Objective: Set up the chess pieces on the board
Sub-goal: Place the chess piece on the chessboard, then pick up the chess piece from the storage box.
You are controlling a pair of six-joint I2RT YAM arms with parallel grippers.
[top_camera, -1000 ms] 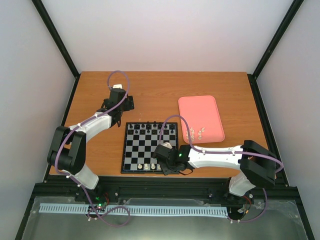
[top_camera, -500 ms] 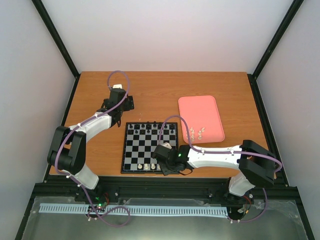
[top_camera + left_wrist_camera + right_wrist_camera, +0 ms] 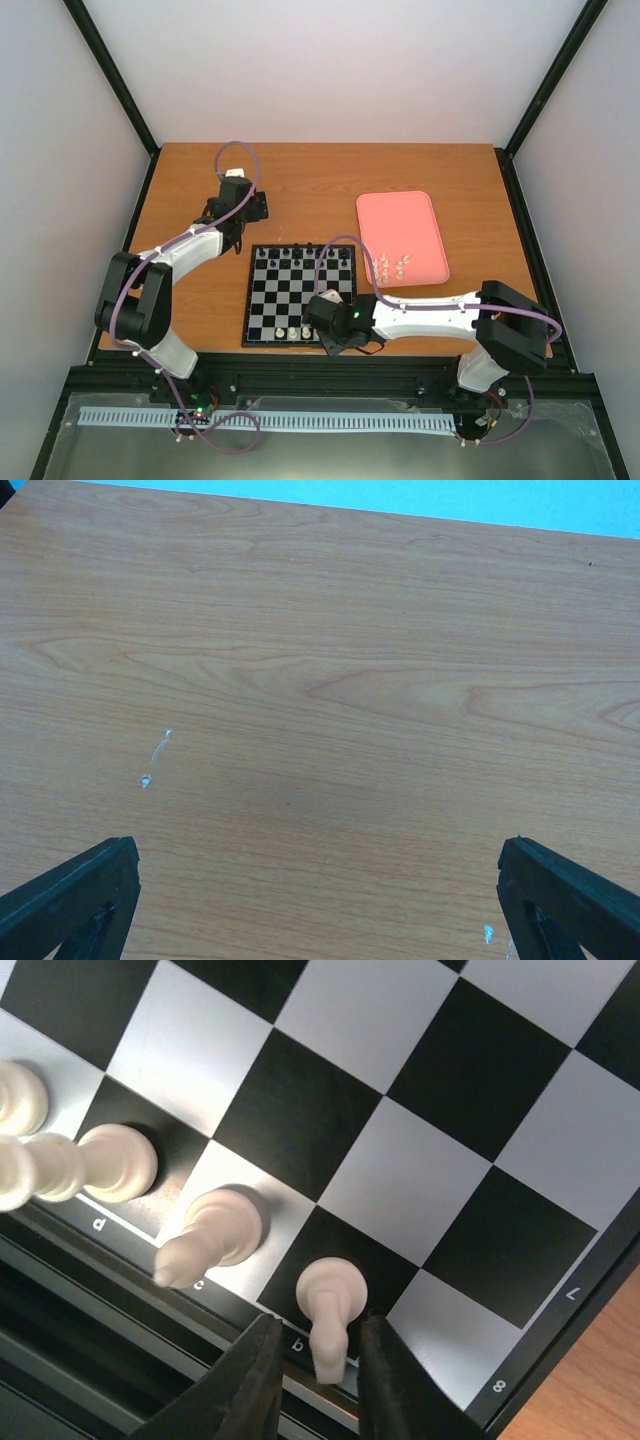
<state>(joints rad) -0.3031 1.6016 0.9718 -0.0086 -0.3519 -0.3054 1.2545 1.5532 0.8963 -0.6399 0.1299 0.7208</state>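
The right arm's fingers [image 3: 334, 338] hung over the near right corner of the chessboard [image 3: 285, 295], which lay on the wooden counter [image 3: 330, 190] just ahead of the arm bases; seen from the wrist, they flanked the head of a cream-white piece [image 3: 331, 1295] that stood on the black square above the letter b in the nearest rank; they were parted only narrowly, and a sliver of the board's border showed on one side of the piece, so no pinch on it could be seen; beside it in the same rank stood its cream-white neighbours [image 3: 215, 1232], one on the white c square and one on the black d square, with more at that view's edge; black pieces [image 3: 300, 255] lined the far ranks; a pink tray [image 3: 400, 215] sat on the counter to the right of the board, apart from it, with a cluster of loose cream-white pieces [image 3: 392, 266] near its near edge; the left arm's fingers [image 3: 255, 208] were beyond the board's far left corner, spread wide over bare wood grain
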